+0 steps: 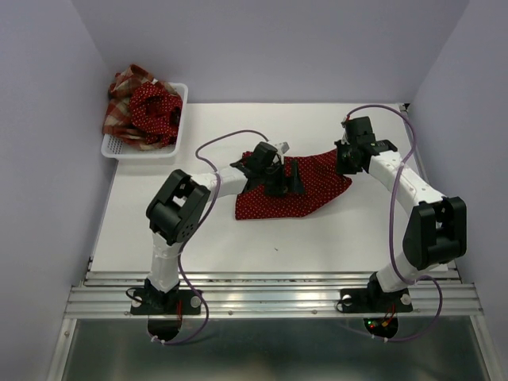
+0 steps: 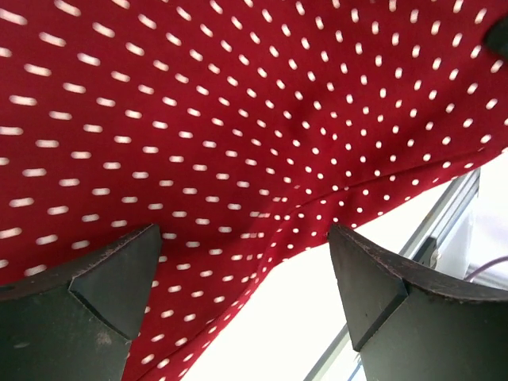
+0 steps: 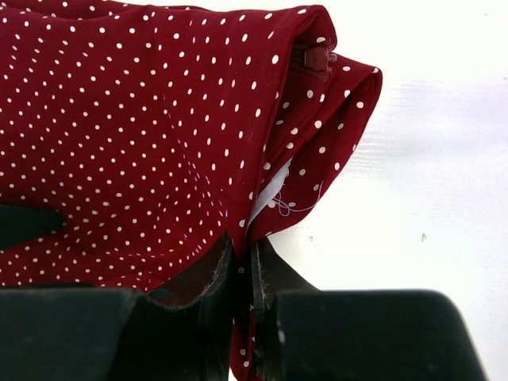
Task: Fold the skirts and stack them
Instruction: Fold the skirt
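The skirt (image 1: 317, 197) before me is dark red with tiny white dots. The basket (image 1: 119, 148) is white; its dotted skirt (image 1: 156, 111) matches, its plaid skirt (image 1: 121, 107) is red and cream.

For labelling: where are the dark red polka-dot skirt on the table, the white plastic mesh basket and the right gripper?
Dark red polka-dot skirt (image 1: 266, 208), top view, left panel.
White plastic mesh basket (image 1: 119, 148), top view, front-left corner.
Right gripper (image 3: 243, 258), right wrist view, between fingertips.

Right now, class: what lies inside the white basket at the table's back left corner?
The white basket holds a crumpled plaid skirt and a dark red polka-dot skirt bunched on it. The basket's floor beneath them is covered.
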Tool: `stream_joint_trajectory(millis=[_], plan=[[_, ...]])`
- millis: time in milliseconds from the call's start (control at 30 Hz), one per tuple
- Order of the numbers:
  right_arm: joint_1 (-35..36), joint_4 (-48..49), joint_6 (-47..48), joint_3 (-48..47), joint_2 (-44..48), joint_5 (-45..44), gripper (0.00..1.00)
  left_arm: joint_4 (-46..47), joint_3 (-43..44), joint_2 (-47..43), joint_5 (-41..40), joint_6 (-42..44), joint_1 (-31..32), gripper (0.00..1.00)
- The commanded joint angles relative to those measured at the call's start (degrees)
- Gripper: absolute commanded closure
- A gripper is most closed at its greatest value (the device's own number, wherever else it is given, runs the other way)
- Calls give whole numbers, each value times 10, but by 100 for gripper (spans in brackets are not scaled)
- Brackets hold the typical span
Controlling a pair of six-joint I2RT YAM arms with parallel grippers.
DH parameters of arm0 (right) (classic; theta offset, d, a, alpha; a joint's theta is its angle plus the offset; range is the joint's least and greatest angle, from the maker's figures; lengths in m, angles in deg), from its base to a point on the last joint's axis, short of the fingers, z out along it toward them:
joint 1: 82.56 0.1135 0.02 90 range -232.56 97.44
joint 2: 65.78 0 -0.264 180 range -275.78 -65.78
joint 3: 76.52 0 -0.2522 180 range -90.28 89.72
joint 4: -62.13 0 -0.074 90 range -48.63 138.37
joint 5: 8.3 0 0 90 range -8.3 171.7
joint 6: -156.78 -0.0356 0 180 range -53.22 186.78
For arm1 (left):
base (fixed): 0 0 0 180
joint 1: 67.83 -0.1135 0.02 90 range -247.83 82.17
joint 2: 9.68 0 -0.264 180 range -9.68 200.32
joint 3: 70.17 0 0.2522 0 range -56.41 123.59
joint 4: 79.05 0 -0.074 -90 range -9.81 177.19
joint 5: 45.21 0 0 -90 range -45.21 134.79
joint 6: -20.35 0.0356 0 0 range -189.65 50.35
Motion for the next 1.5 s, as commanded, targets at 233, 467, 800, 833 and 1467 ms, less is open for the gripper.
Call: stream_joint_trajectory(millis=[233, 467, 800, 833, 1467], plan=[[-1, -4, -11, -55, 33, 32, 99, 1, 13, 34, -24, 6, 32, 3], [12, -25, -1, -76, 37, 68, 99, 1, 16, 19, -18, 8, 33, 3], [60, -86, -7, -145, -2, -19, 99, -13, -13, -109, -56, 31, 6, 2], [66, -93, -9, -151, -5, -28, 99, -13, -20, -122, -67, 27, 2, 2], [71, -111, -5, -171, -13, -37, 98, -28, 178, 93, -40, 37, -43, 66]])
